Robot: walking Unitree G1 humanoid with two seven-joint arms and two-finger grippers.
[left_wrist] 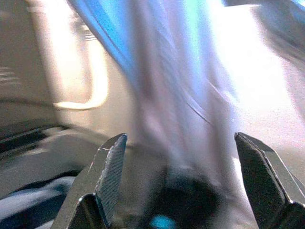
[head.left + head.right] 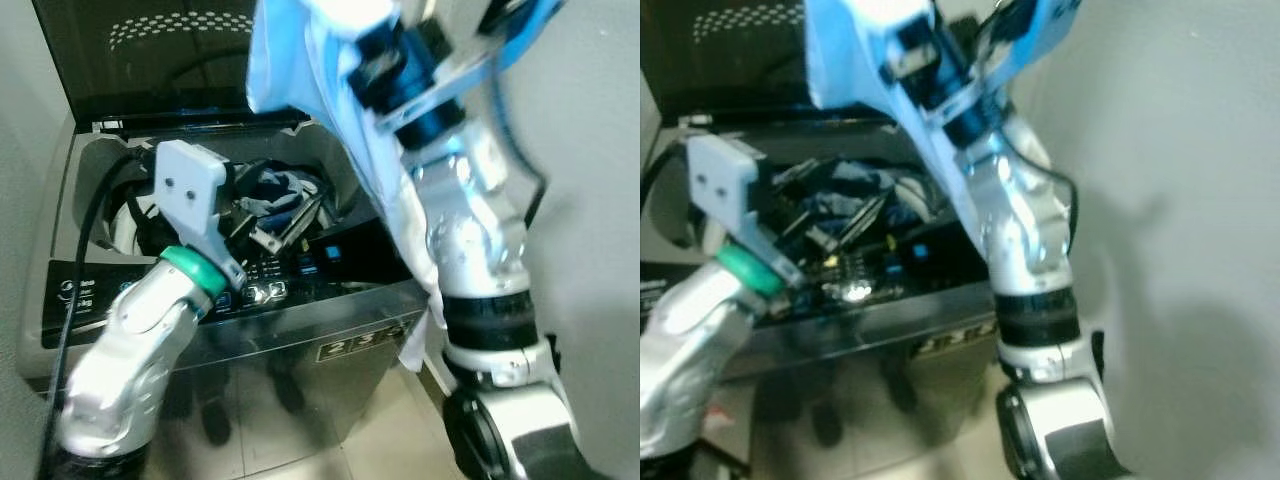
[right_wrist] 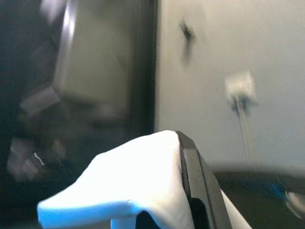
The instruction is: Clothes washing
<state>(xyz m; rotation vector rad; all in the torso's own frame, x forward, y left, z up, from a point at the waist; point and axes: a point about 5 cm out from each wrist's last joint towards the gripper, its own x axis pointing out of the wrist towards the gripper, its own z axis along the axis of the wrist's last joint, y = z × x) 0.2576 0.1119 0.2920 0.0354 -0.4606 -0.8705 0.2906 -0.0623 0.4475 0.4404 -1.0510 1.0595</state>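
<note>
The top-loading washing machine (image 2: 330,330) stood open, dark clothes (image 2: 280,190) in its drum. The right tool (image 3: 190,191) gripped one pale blue garment (image 2: 330,90) above; the left tool (image 1: 181,191) gaped open.

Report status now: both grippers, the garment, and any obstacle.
Right gripper raised, shut on light blue garment hanging over washer. Left gripper open above drum, empty. Dark clothes already inside.
</note>
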